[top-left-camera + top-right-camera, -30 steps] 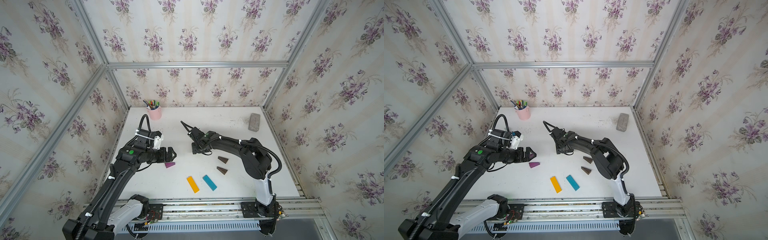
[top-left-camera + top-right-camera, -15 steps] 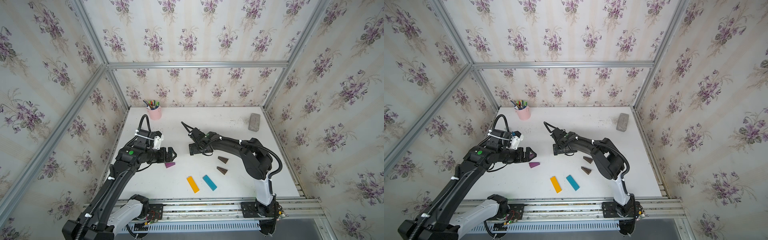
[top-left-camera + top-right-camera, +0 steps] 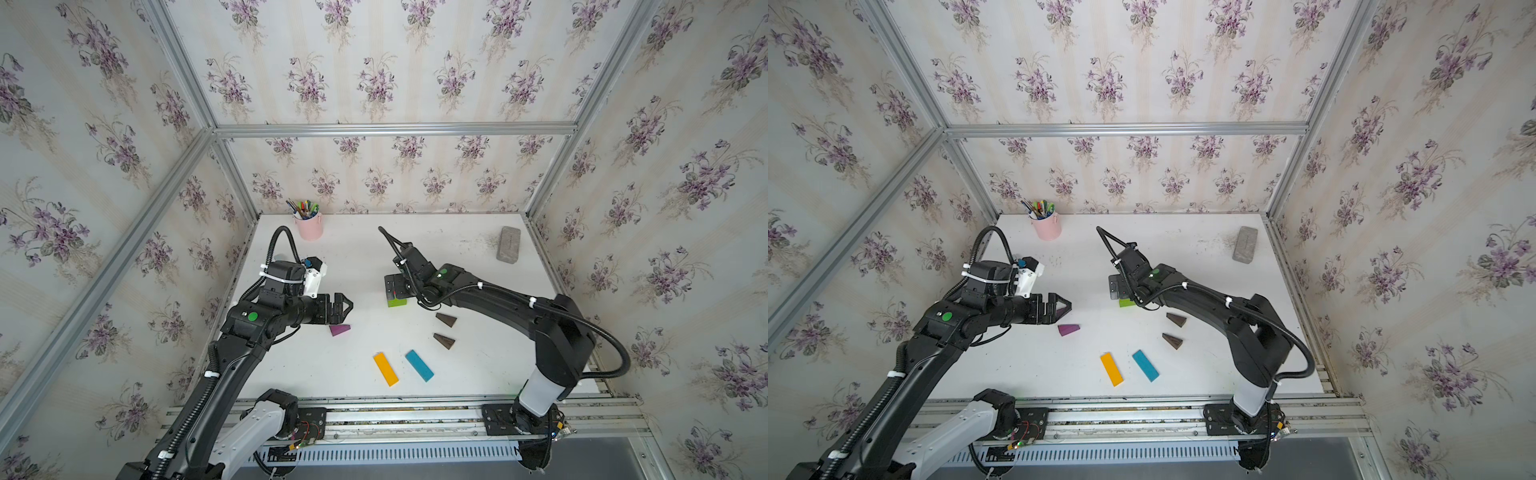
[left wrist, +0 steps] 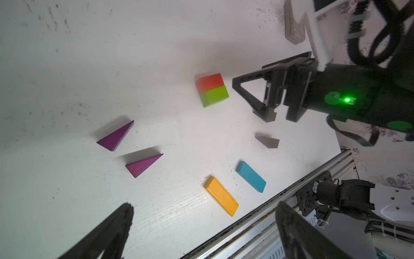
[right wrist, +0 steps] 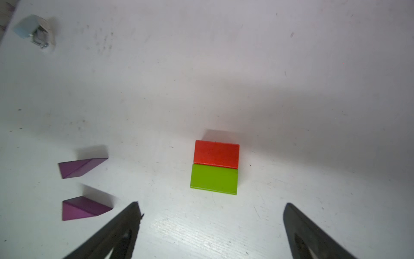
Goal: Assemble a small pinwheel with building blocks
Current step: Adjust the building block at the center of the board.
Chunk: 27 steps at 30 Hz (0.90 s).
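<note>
Right claw (image 5: pixel 212 207) gapes wide; pink cup (image 3: pixel 309 228) holds coloured pens (image 3: pixel 304 206).

Red brick (image 5: pixel 216 154), green brick (image 5: pixel 214 179), purple wedges (image 4: pixel 116 136), yellow bar (image 4: pixel 221 196), blue bar (image 4: pixel 251 176), brown wedges (image 3: pixel 446 320) (dark), violet-flowered wallpaper (image 3: pixel 374 83)

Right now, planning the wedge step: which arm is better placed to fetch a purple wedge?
Left. The left hand hovers beside a purple wedge; the right hand is away by the green brick.

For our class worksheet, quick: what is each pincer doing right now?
Left pincer: open, holding nothing.
Right pincer: open, holding nothing; red brick and green brick lie just ahead of it.
</note>
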### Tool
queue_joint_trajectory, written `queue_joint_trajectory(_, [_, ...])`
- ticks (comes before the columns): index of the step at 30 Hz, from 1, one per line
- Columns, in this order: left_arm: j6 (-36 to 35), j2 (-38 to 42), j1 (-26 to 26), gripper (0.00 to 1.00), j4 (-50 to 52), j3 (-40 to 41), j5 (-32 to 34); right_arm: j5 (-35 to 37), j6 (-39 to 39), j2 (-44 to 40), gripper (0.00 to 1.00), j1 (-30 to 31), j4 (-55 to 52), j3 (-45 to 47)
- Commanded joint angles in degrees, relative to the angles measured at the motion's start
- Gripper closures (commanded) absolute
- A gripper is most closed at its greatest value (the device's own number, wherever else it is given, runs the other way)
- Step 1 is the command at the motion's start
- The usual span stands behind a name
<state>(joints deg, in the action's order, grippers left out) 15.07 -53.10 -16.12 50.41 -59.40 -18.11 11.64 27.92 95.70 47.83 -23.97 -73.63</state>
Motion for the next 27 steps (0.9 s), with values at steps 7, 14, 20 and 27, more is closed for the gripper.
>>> queue_joint_trajectory(7, [-7.5, 0.0, 0.0, 0.0, -3.3, -3.4, 11.4, 2.7, -10.2, -16.5, 0.0, -0.1, 7.0, 11.1])
queue_joint_trajectory(14, [-17.5, 1.4, 0.0, 0.0, -6.4, -6.5, 13.7, -0.5, -13.9, -25.0, 0.0, -0.8, 13.9, 18.7])
queue_joint_trajectory(20, [-25.9, -0.3, -0.3, 0.02, -7.3, -7.6, 15.5, -3.4, -17.2, -24.9, 0.0, -1.4, 14.1, 20.3])
queue_joint_trajectory(27, [-35.9, 0.2, -2.6, 0.18, -11.1, 0.7, 24.8, -10.5, -19.1, -30.1, 0.0, -2.7, 24.7, 27.7])
